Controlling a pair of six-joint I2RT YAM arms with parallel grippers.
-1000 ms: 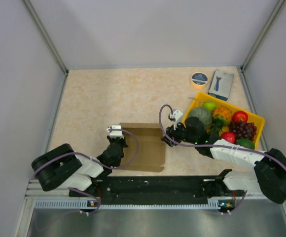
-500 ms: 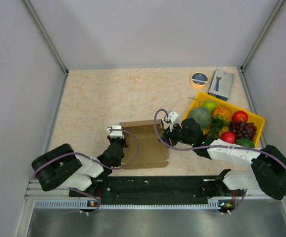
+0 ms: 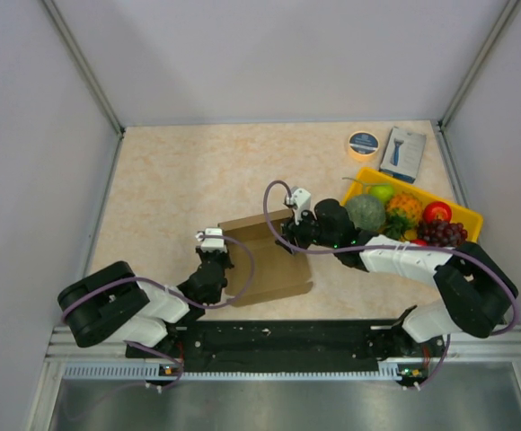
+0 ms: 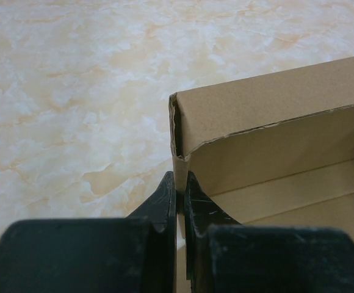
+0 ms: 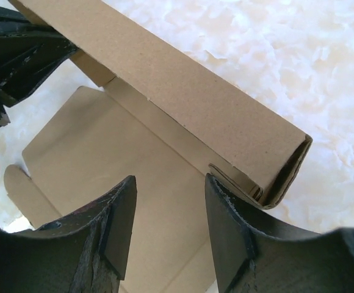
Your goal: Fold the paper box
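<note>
The paper box (image 3: 265, 260) lies on the marbled table (image 3: 180, 180), near its front edge and between the two arms. It is partly formed. In the top view one long wall along the far side stands raised, while the base panel lies flat toward the arm bases.

Left gripper (image 3: 217, 266): positioned at the box's left end. In the left wrist view the left gripper (image 4: 180, 195) has its two black fingers (image 4: 163, 204) pressed together on a thin upright cardboard wall of the paper box (image 4: 274, 116), just below the corner where that wall meets the raised long wall. The hold is a firm pinch on the cardboard. The corner fold above the pinch is slightly creased.

Right gripper (image 3: 289, 241): positioned over the right end of the box's far wall. In the right wrist view the right gripper (image 5: 169, 183) has its fingers (image 5: 116, 232) spread apart with nothing between them, above the flat inner panel. The raised wall of the paper box (image 5: 183, 97) runs diagonally across that view just beyond the fingertips. Its near end shows folded layers tucked in. Whether the fingertips touch the cardboard cannot be determined.

Other items: a yellow tray (image 3: 470, 220) holding fruit sits to the right of the box, just behind the right arm. A blue-and-white box (image 3: 402, 153) and a round tin (image 3: 363, 143) lie near the far right corner, well apart from the work.
</note>
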